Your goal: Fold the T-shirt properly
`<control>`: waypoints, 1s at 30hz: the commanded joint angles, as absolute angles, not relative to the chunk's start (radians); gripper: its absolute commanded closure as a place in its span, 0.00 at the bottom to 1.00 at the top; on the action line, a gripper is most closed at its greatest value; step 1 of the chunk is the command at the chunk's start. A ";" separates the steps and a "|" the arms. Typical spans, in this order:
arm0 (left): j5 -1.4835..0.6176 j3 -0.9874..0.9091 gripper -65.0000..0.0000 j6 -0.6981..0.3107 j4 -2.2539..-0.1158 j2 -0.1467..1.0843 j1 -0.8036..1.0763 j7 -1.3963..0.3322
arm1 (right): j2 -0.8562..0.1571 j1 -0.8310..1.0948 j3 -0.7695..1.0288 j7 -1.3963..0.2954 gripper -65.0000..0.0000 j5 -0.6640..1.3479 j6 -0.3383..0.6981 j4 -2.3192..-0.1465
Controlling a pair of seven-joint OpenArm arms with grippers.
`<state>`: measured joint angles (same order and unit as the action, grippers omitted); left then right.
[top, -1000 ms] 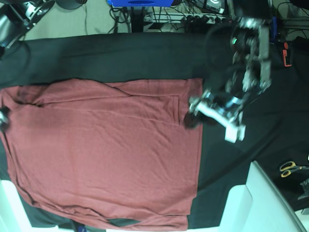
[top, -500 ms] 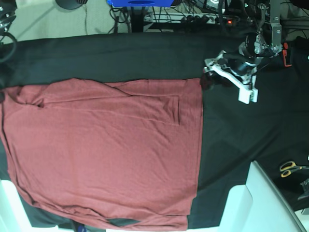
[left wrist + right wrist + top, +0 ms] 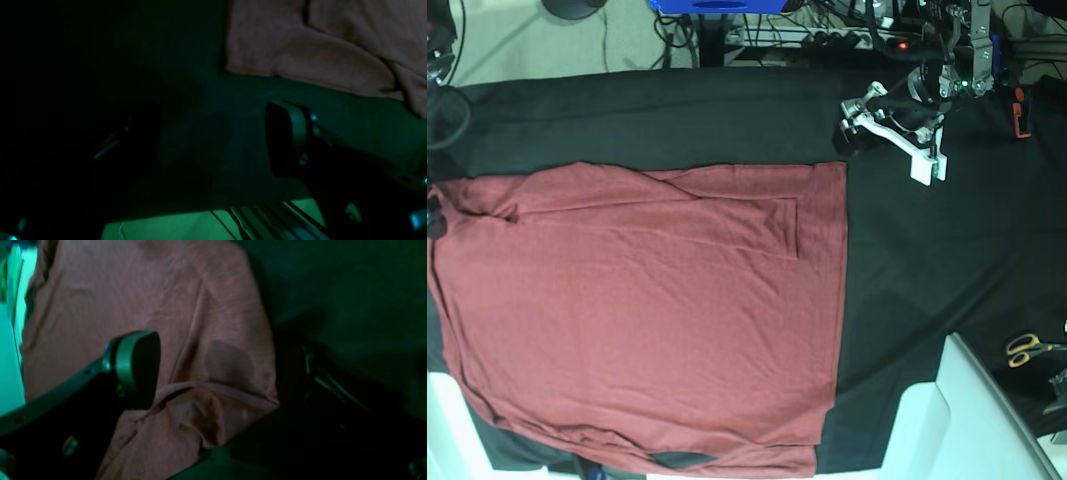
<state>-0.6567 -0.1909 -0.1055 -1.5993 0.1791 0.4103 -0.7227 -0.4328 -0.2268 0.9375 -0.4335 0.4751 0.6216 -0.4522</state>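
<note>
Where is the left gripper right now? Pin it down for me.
In the base view the left gripper hangs at upper right, over the black cloth, just above the T-shirt's upper-right corner and clear of it.

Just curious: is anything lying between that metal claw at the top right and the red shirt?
No. In the base view only bare black cloth lies between the left gripper and the T-shirt; its jaws stand open, holding nothing.

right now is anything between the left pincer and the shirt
Nothing visible. The left pincer hangs open above bare black cloth, just off the T-shirt near its upper corner, with only that cloth between them. The yellow-handled scissors lie far off to the side.
</note>
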 commanded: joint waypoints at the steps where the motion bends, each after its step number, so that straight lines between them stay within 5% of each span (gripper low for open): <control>1: -0.670 -0.193 0.27 -0.116 -1.618 0.180 0.407 -0.710 | -0.452 -0.260 0.924 -0.438 0.25 0.483 0.630 -0.463; 6: -0.671 -0.193 0.27 -0.116 -1.618 0.176 0.407 -0.710 | -0.430 -0.268 0.921 -0.433 0.30 0.483 0.622 -0.464; 10: -0.671 -0.193 0.25 -0.116 -1.618 0.151 0.403 -0.710 | -0.426 -0.268 0.917 -0.433 0.64 0.483 0.622 -0.464; 14: -0.671 -0.191 0.00 -0.117 -1.618 0.134 0.400 -0.710 | -0.426 -0.266 0.914 -0.433 1.00 0.483 0.622 -0.464; 30: -0.671 -0.260 0.00 -0.117 -1.438 0.058 0.302 -0.708 | -0.427 -0.242 0.912 -0.438 0.99 0.479 0.624 -0.466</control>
<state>-0.7086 -0.2596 -0.1535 -1.4490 0.0563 0.3023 -0.6727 -0.4004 -0.2241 0.9115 -0.4480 0.4683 0.6113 -0.4515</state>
